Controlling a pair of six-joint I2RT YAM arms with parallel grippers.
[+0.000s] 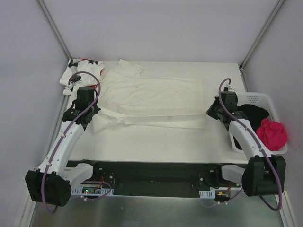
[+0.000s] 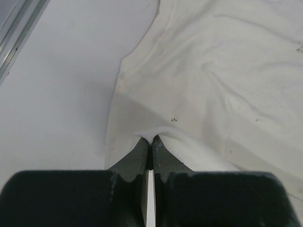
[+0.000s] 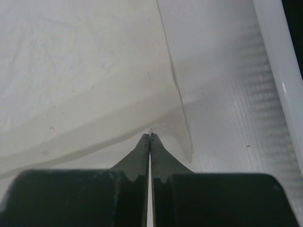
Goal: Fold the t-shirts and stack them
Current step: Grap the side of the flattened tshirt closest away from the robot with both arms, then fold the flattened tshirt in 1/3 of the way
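The cream-white t-shirt (image 1: 151, 97) is partly lifted off the surface (image 1: 156, 142), soft and wrinkled, its long axis left to right, sleeves leftward. Jaws of the left gripper (image 2: 151, 139) pinch its near-left fold; those of the right gripper (image 3: 150, 137) pinch its near-right corner. The star-print t-shirt (image 1: 80, 71) lies crumpled far left.

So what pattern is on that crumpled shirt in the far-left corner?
The crumpled shirt is white with black stars, clearest in the overhead view.
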